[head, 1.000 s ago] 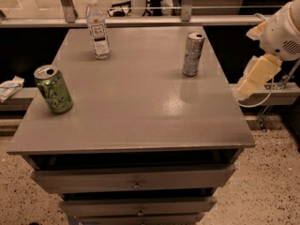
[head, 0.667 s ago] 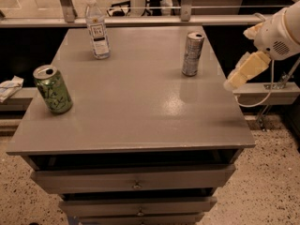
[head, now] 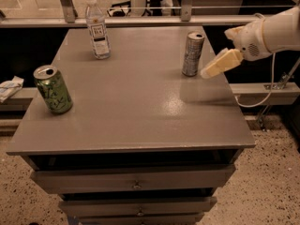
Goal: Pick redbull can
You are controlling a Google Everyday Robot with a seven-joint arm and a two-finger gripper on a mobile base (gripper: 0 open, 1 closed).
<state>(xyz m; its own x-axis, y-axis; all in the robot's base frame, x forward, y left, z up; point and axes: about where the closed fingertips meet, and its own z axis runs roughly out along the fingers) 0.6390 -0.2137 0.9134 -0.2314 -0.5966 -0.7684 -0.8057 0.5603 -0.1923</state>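
Note:
The redbull can (head: 192, 54) is a slim silver-grey can standing upright near the right rear of the grey table top (head: 131, 102). My gripper (head: 209, 71) comes in from the right on a white arm, with its cream-coloured fingers (head: 220, 63) pointing down-left. Its tip is just right of the can's lower half, close to it but apart from it. The gripper holds nothing.
A wider green patterned can (head: 53, 89) stands at the left edge of the table. A clear plastic bottle with a white cap (head: 97, 28) stands at the rear left. Drawers (head: 136, 184) sit below the top. A railing runs behind, and a cable hangs at the right.
The gripper has moved left and up, from beyond the table's right edge to just beside the redbull can. The cans and bottle have not moved.

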